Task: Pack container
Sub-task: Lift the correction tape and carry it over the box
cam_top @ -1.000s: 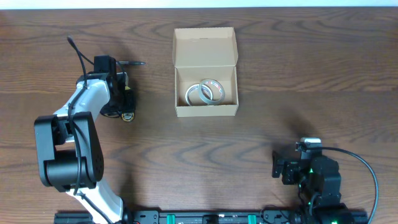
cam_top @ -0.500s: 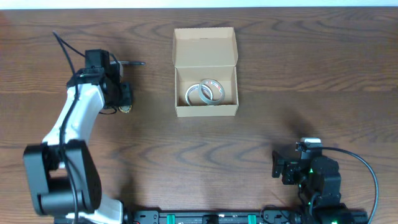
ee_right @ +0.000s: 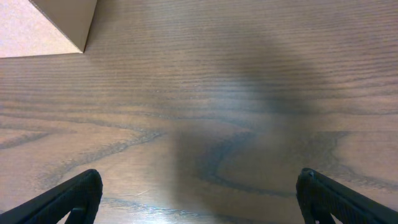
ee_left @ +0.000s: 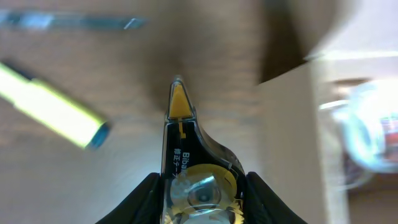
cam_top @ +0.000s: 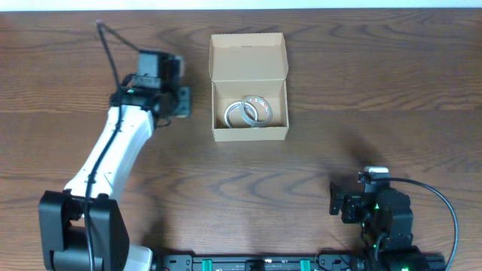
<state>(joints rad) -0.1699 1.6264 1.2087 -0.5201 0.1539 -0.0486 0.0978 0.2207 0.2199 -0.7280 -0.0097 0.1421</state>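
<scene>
Two tape rolls [cam_top: 242, 114] lie in the open container [cam_top: 248, 56] centred on the desk [cam_top: 376, 90]; your left jaws grip what looks like a correction-tape dispenser [ee_left: 186, 155] beside it, yet to pack; right jaws gape empty.

Rolls [cam_top: 248, 111] lie in the container [cam_top: 248, 54] (correction tape [ee_left: 186, 155] to its left).

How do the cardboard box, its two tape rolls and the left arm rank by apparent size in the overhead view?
1. left arm, though it sits nearer the camera
2. cardboard box
3. left tape roll and right tape roll: they look alike, so unranked
</scene>
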